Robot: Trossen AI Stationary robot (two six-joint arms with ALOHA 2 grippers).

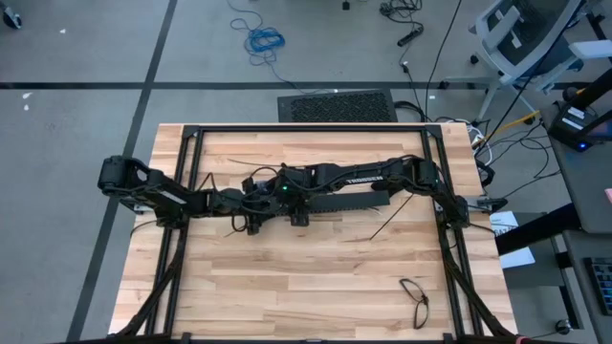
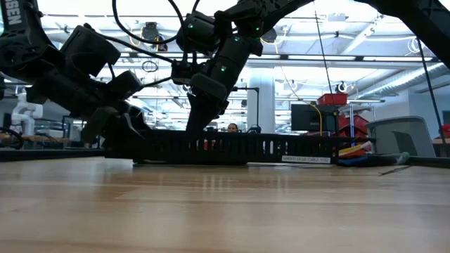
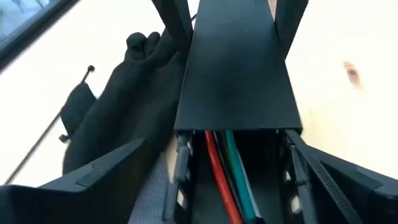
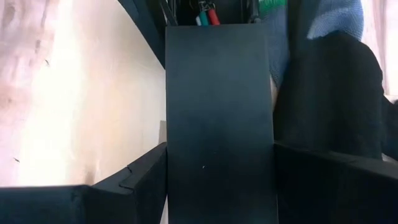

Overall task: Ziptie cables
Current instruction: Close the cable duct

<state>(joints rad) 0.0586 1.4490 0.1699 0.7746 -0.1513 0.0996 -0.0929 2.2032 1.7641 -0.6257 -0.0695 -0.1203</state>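
A long black slotted bar [image 1: 337, 202] with a flat lid lies on the wooden table. The cables, red and green among them [image 3: 225, 180], run inside it and show at its open end; thin wire loops [image 1: 256, 180] curl beside that end. My left gripper [image 3: 217, 140] is open, one finger on each side of the bar's open end. My right gripper [image 4: 221, 152] is shut on the bar a little further along, facing the left one. My right gripper pinches the bar's two long side walls [image 4: 169, 168] between its fingers, near the bar's left end. The fingers slant down from the table's right side and lie across the bar. The bar stays flat on the table [image 2: 225, 160].
A black glove with a blue-grey cuff [image 3: 124, 93] lies on the table right beside the bar. Thin black strips lie loose on the wood [image 1: 387, 222] [image 3: 46, 140]. A black cable loop [image 1: 414, 298] rests near the front right. A black frame [image 1: 191, 134] borders the table.
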